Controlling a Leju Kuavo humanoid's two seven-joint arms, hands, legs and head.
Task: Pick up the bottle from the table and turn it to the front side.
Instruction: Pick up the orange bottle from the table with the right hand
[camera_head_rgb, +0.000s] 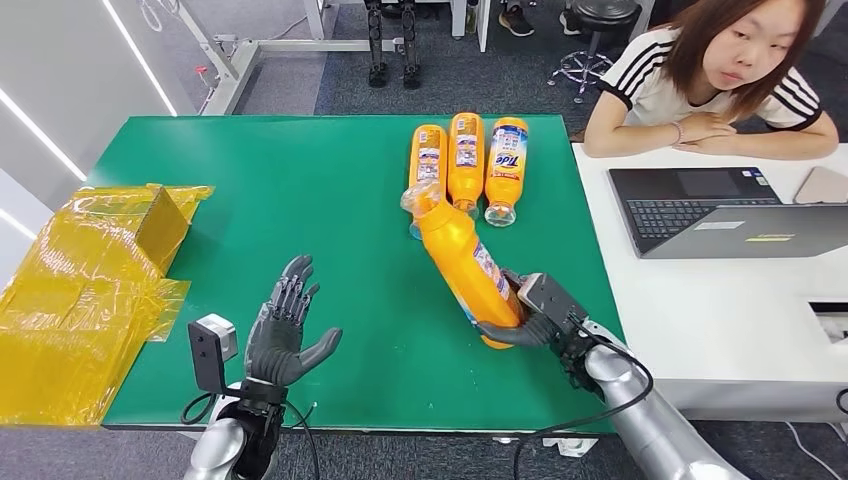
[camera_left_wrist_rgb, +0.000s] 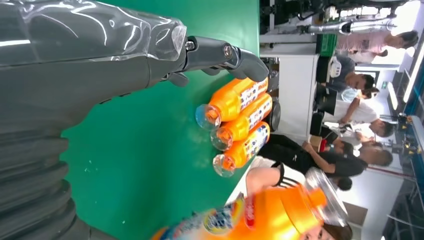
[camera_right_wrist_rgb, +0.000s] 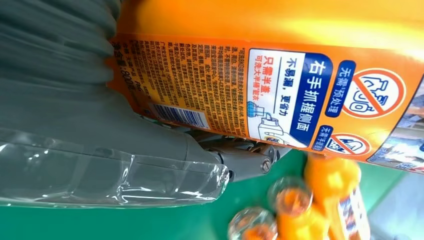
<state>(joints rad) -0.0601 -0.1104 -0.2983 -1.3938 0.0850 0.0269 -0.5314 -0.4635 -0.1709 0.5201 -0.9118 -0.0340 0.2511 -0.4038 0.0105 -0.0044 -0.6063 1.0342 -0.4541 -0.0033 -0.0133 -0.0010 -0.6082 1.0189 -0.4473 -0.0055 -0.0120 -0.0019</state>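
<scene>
My right hand (camera_head_rgb: 540, 315) grips the base end of an orange detergent bottle (camera_head_rgb: 462, 262), which is lifted and tilted, its clear cap toward the far side. In the right wrist view the bottle (camera_right_wrist_rgb: 280, 85) shows its back label with a barcode, and my right hand (camera_right_wrist_rgb: 100, 150) wraps it. Three more orange bottles (camera_head_rgb: 466, 163) lie side by side at the far right of the green table (camera_head_rgb: 300, 230), caps toward me; the rightmost shows its front label. My left hand (camera_head_rgb: 285, 330) hovers open near the table's front edge, fingers spread. The held bottle (camera_left_wrist_rgb: 260, 217) also shows in the left wrist view.
A pile of yellow plastic bags (camera_head_rgb: 80, 290) around a box lies at the table's left edge. A white desk (camera_head_rgb: 700, 300) with a laptop (camera_head_rgb: 720, 210) stands to the right, where a person (camera_head_rgb: 715, 80) leans. Green surface lies bare between my hands.
</scene>
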